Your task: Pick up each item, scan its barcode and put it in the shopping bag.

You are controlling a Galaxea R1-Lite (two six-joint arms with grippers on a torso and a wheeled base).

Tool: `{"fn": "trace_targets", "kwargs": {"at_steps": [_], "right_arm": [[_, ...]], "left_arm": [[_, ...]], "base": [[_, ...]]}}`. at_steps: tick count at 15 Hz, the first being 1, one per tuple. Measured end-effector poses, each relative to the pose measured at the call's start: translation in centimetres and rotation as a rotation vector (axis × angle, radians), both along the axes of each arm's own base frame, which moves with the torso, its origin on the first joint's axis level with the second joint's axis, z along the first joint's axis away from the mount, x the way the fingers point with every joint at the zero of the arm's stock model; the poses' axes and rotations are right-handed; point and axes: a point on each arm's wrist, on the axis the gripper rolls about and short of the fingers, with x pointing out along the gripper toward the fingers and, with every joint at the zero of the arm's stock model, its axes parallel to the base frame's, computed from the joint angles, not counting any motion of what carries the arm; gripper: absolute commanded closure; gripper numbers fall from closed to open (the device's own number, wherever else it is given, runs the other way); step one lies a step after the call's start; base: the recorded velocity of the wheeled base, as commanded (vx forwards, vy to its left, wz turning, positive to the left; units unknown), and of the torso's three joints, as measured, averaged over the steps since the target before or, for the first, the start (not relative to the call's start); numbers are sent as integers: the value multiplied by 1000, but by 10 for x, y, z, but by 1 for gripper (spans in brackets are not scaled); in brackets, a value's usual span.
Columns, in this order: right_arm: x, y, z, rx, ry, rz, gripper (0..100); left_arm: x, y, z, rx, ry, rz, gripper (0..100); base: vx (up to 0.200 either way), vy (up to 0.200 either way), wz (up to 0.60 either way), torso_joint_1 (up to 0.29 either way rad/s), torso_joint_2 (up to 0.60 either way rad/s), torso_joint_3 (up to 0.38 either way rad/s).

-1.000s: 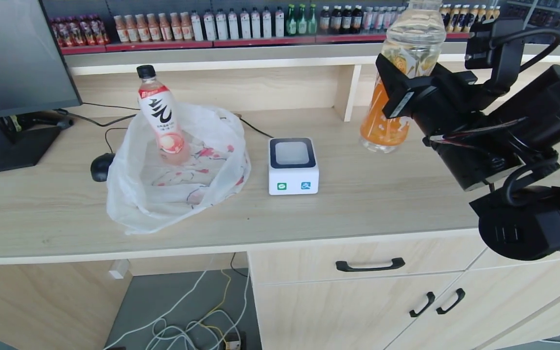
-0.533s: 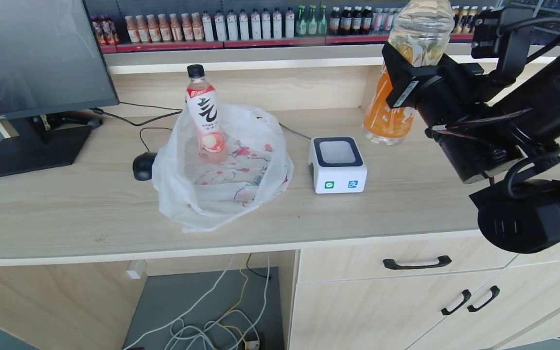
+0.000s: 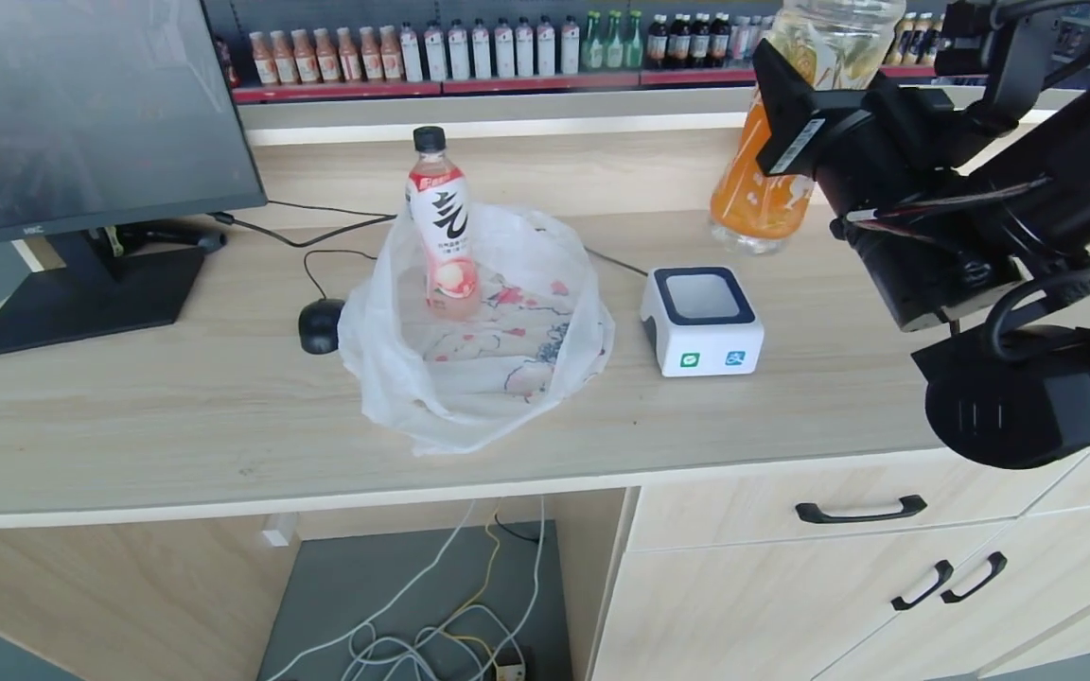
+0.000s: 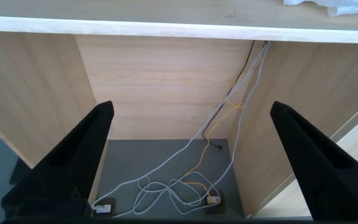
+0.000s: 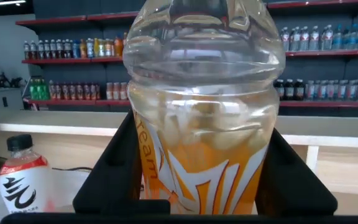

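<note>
The right hand (image 3: 796, 128) is clamped round the middle of the clear plastic bottle of orange drink (image 3: 753, 189), holding it upright beyond the white box scanner (image 3: 701, 317) over the wooden desk (image 3: 176, 416), and since it looks heavy and slick, that mid-body grip suits.

Large clear bottle of orange drink (image 3: 761, 189), held upright in the right gripper (image 3: 800, 132) over the back of the counter (image 3: 176, 416). Slim pink bottle (image 3: 443, 236), black cap, white and red label, stands upright inside the open, translucent white shopping bag (image 3: 479, 388) with red print. White cube scanner (image 3: 701, 322), dark-framed top window, sits just beside the bag
</note>
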Motion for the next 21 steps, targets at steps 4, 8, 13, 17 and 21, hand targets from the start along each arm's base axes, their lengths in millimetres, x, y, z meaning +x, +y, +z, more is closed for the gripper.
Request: {"fn": "trace_targets", "kwargs": {"at_steps": [4, 8, 13, 17, 21], "right_arm": [[8, 1, -9, 5, 121, 1, 100], [16, 5, -5, 149, 210, 117, 100], [31, 5, -11, 358, 269, 248, 100], [43, -7, -21, 512, 341, 285, 100], [48, -14, -39, 755, 448, 384, 100]], "left_arm": [[0, 0, 0, 0, 0, 0, 0], [0, 0, 0, 0, 0, 0, 0], [0, 0, 0, 0, 0, 0, 0], [0, 0, 0, 0, 0, 0, 0], [0, 0, 0, 0, 0, -1, 0]], "base": [[0, 0, 0, 0, 0, 0], [0, 0, 0, 0, 0, 0], [0, 0, 0, 0, 0, 0], [0, 0, 0, 0, 0, 0], [0, 0, 0, 0, 0, 0]]}}
